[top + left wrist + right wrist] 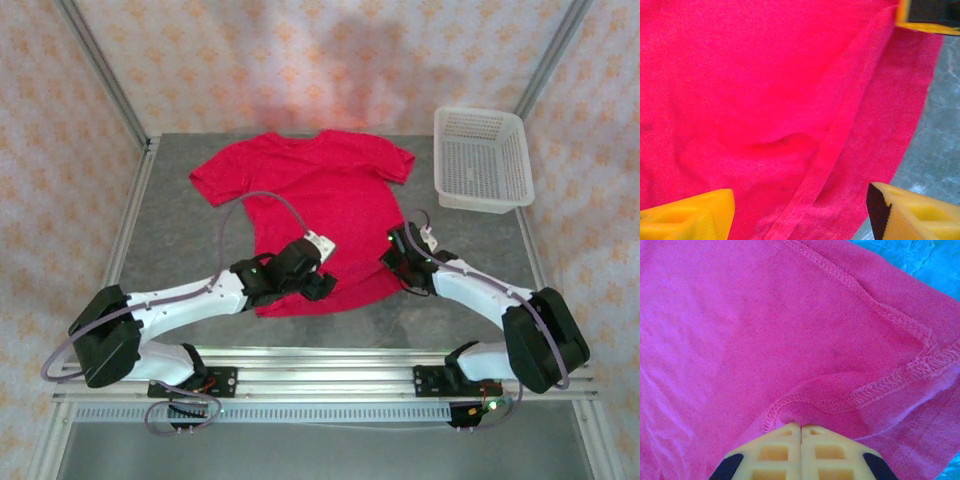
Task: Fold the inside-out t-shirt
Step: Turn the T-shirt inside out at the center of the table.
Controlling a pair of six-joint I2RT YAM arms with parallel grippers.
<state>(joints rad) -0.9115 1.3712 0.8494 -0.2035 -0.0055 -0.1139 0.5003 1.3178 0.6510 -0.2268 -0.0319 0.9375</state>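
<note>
Left pincer (800,205) spread wide above t-shirt (320,195) hem, holding nothing; right pincer (800,429) clamped tight on hem fold; shirt flat on surface (170,235).

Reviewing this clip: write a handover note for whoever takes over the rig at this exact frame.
Left tool: open above the t-shirt near its hem, gripping nothing.
Right tool: shut, pinching the hem near the shirt's right corner.
T-shirt: spread flat on the table, collar away from the arms. White basket sits far right.
Done: shirt laid out, no fold visible.
Left: probably grip the hem nearer its middle, then make every fold.
</note>
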